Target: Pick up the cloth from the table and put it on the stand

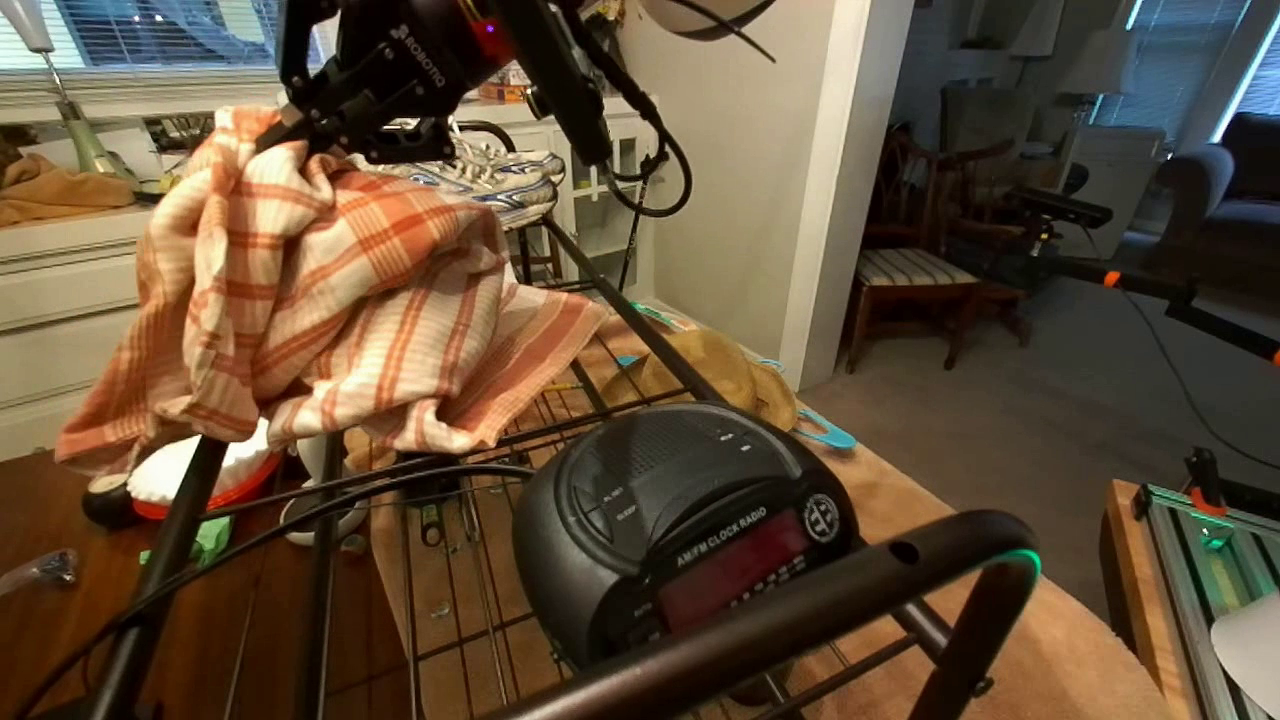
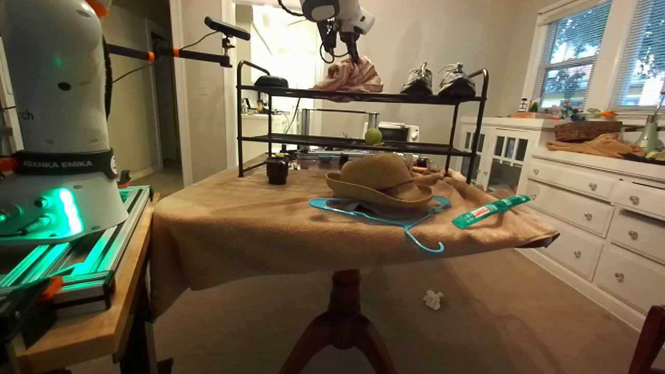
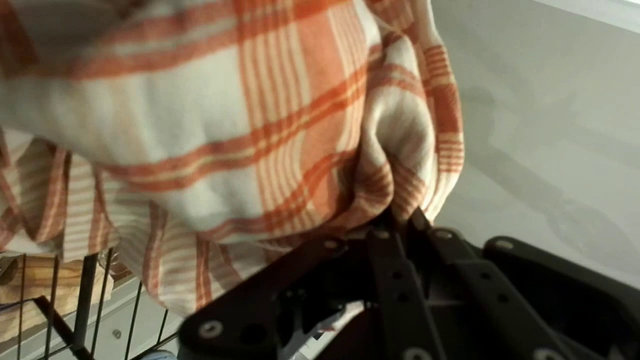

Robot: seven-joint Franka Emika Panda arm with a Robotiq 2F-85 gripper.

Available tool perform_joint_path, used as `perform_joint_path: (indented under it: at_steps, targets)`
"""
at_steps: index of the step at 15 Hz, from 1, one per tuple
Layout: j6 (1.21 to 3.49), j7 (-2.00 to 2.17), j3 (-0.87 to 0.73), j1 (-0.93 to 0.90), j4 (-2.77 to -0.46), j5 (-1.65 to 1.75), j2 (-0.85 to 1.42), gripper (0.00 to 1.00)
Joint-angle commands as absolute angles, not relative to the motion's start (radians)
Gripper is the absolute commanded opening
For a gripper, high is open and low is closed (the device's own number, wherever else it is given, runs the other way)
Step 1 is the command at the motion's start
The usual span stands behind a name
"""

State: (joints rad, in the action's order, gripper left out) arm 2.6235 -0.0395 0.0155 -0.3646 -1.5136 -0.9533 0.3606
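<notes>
Curved rail of the stand (image 1: 800,615), just before the clock radio (image 1: 680,520). Past that clock radio, over the same stand (apparently touching): cloth (image 1: 340,290), upper fold pinched in the nearly closed gripper (image 3: 404,222). Probably light and limp; best held by gathered folds.

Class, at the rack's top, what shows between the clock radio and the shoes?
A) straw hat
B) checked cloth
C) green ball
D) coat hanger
B: in an exterior view, the checked cloth, gripped by the tool, shows between the clock radio and the shoes.
</notes>
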Motion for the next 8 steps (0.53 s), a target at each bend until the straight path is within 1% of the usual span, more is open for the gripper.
perform_joint_path:
  at_steps: [1, 2, 4, 8]
  targets:
    - [2.587, -0.079, 0.051, -0.343, -1.438, -1.023, 0.419, 0.34]
    - [2.580, -0.096, 0.063, -0.335, -1.433, -1.048, 0.423, 0.35]
    - [2.585, -0.114, 0.071, -0.325, -1.456, -1.079, 0.401, 0.48]
    - [2.651, -0.162, 0.056, -0.303, -1.521, -1.126, 0.320, 0.80]
